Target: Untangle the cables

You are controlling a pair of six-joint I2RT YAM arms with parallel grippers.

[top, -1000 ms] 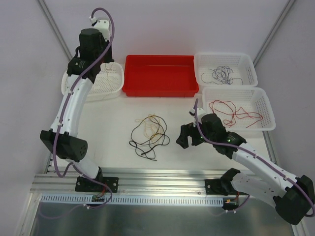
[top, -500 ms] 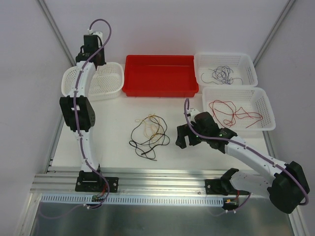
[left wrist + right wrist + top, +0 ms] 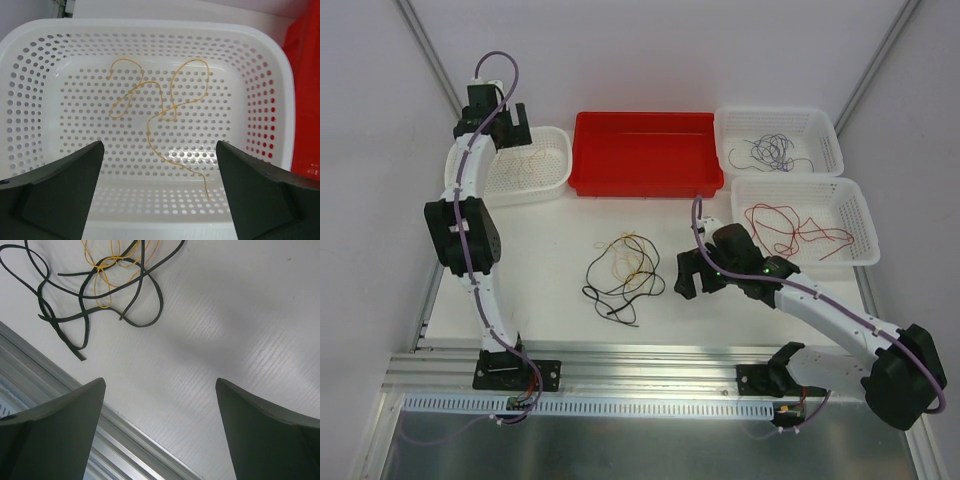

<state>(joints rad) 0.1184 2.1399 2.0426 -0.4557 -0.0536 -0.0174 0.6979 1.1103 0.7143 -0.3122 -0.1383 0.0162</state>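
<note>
A tangle of black and yellow cables [image 3: 623, 270] lies on the table's middle; the right wrist view has it at top left [image 3: 100, 285]. My right gripper [image 3: 688, 278] hovers just right of the tangle, open [image 3: 160, 381], with only bare table between its fingers. My left gripper [image 3: 510, 128] hangs open [image 3: 159, 145] over the left white basket [image 3: 552, 182]. A loose yellow cable [image 3: 160, 105] lies on that basket's floor [image 3: 528, 165], free of the fingers.
A red tray [image 3: 647, 152] stands at the back centre. Two white baskets sit at right: the far one [image 3: 825, 125] holds a dark purple-blue cable [image 3: 770, 150], the near one [image 3: 860, 205] a red cable [image 3: 790, 225]. An aluminium rail [image 3: 60, 370] borders the near edge.
The left gripper opened over the left basket, and the yellow cable now lies inside it. The left arm came down and moved left. The right gripper barely moved.
</note>
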